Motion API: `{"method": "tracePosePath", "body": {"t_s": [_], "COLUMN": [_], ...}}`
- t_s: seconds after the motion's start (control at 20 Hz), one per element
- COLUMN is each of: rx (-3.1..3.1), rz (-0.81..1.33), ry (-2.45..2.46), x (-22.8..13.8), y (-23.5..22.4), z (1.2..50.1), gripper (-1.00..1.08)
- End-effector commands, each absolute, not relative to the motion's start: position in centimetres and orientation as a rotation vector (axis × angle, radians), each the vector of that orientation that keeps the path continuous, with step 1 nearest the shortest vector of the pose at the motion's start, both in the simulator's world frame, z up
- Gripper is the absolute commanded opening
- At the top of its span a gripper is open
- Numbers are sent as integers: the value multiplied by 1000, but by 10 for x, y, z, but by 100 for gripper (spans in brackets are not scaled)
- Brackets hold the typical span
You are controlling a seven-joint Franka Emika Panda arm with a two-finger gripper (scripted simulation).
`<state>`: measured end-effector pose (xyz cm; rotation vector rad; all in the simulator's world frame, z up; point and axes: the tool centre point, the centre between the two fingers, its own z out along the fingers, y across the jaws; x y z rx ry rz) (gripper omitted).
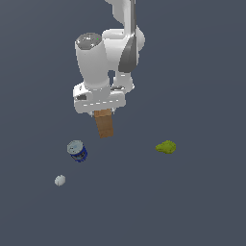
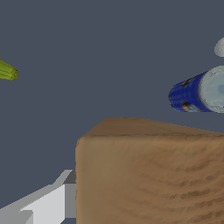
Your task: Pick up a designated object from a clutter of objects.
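Observation:
The tan-brown wooden block (image 1: 104,126) stands on end under my gripper (image 1: 102,114), its upper end between the fingers, which the hand mostly hides in the exterior view. In the wrist view the block (image 2: 148,175) fills the near field, and one grey finger (image 2: 48,205) presses against its side. The gripper is shut on the block. I cannot tell whether the block's lower end touches the floor. The other clutter lies apart from it on the dark surface.
A blue silver-topped can (image 1: 77,150) stands toward the exterior view's left of the block, and shows in the wrist view (image 2: 199,92). A small white lump (image 1: 60,180) lies beyond the can. A yellow-green lump (image 1: 166,147) lies toward the exterior view's right.

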<state>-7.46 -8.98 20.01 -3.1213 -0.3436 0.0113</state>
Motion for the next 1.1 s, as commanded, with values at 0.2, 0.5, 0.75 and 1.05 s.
{"method": "tracePosePath", "body": {"t_s": [0.2,0.5,0.75,1.05], "rx": [-3124,-3124,-3123,-3123], "rz": [-2,-2,-1,-1], "ry": [-344,-344,-345,-345], "x": [-42,-14,7,31], "y": [-98,-106,-111,-117], "z": [252,296,328,362], "gripper": [-100,-100,-100,-100]}}
